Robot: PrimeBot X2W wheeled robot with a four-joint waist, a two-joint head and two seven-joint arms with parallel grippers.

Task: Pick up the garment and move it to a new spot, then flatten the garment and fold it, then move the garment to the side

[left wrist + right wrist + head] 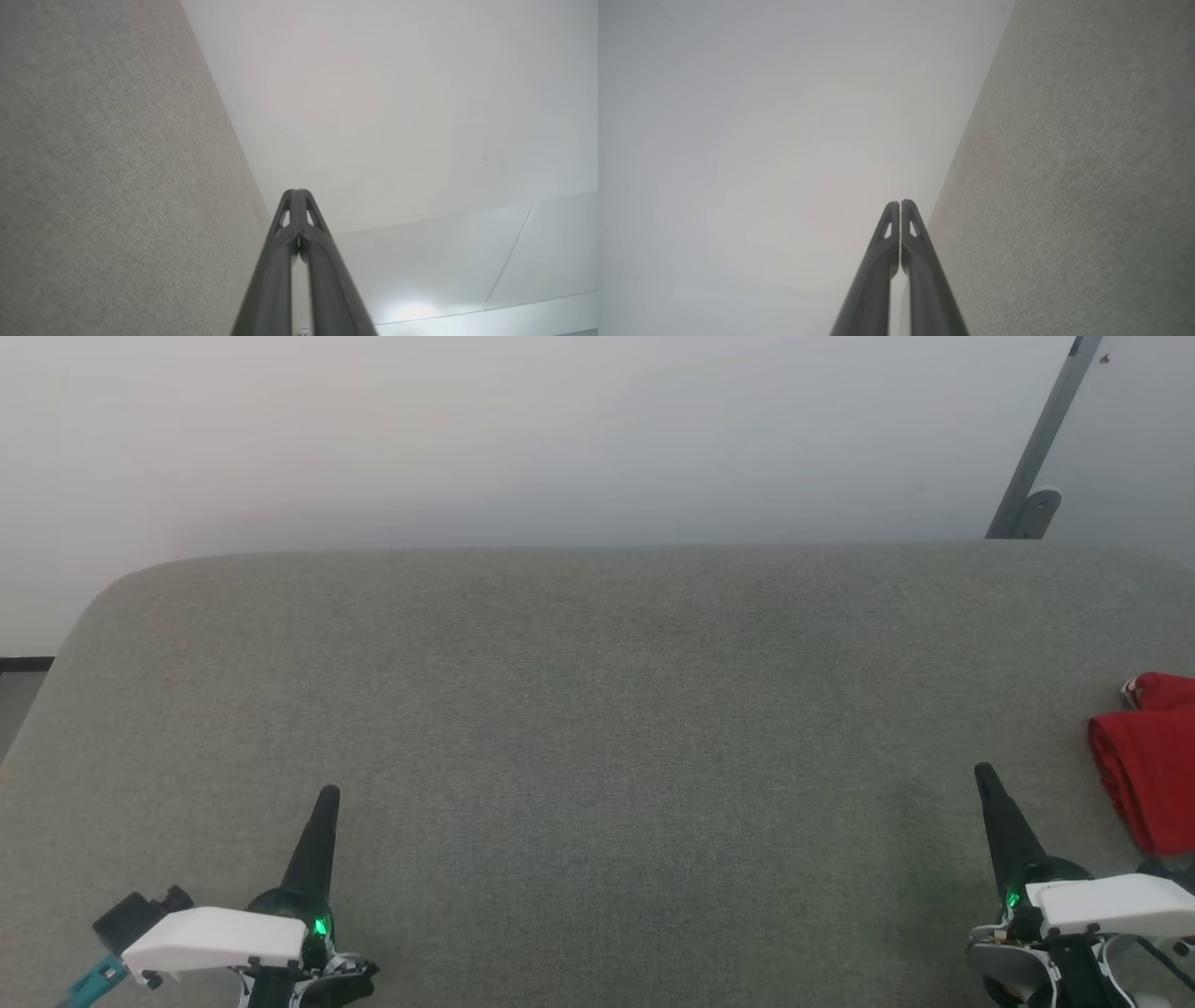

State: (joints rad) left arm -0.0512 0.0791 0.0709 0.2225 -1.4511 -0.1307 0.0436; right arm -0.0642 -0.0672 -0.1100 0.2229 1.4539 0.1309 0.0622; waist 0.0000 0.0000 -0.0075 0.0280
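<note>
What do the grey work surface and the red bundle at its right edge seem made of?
The grey work surface looks like matte woven upholstery fabric: fine heathered weave, soft rounded corner. The red bundle seems soft matte cloth, perhaps knit: it lies in rolled folds.

The table (597, 709) is covered in coarse, matt grey cloth. The garment (1153, 775) is soft red fabric. The left gripper (329, 793) and right gripper (983, 772) look like smooth dark plastic.

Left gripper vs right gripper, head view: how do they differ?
Left gripper sits far from the garment; right gripper is close beside it. Left gripper's fingers lean toward the robot's right; right gripper's lean toward its left. Shared: both shut, empty, over the table.
</note>
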